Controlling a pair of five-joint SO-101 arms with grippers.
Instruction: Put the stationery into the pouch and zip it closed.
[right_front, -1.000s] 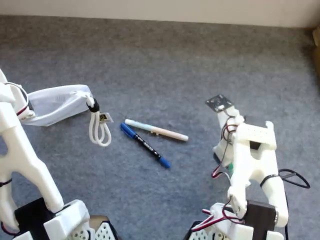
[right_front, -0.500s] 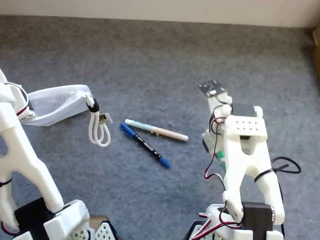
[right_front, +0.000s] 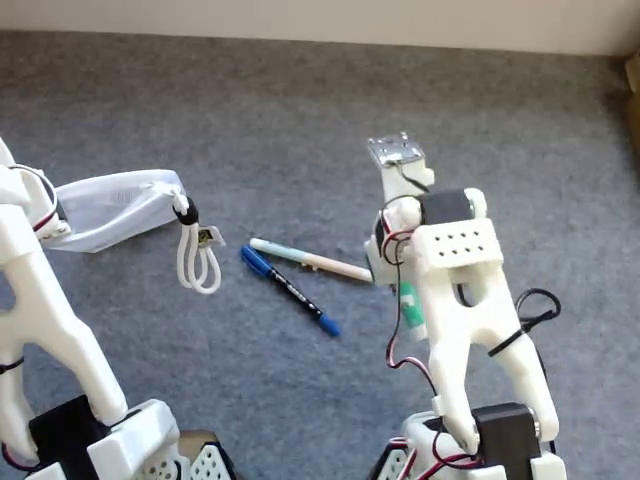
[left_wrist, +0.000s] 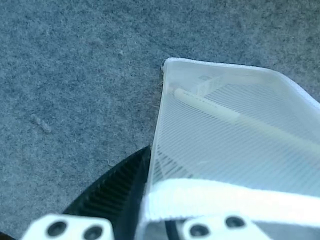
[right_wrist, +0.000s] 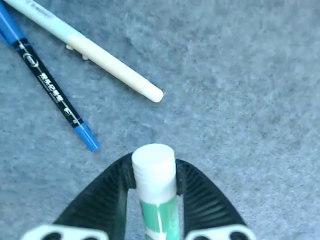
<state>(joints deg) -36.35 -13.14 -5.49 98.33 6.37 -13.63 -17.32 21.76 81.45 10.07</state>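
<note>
Right gripper (right_wrist: 154, 176) pinches glue stick (right_wrist: 154, 161) near pale pen (right_wrist: 90, 50), blue pen (right_wrist: 47, 82); left gripper (left_wrist: 152, 175) clamps mesh pouch (left_wrist: 225, 145) edge.

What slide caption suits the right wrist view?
Right gripper shut on a white-capped green glue stick, near a blue-and-black pen and a pale cream pen.

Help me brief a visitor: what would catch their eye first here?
The right hand, clamped on a green-and-white glue stick, hovers just right of a blue pen and a pastel pen lying in a V on the grey carpet. At the table's left is a white mesh pouch with a looped cord.
</note>
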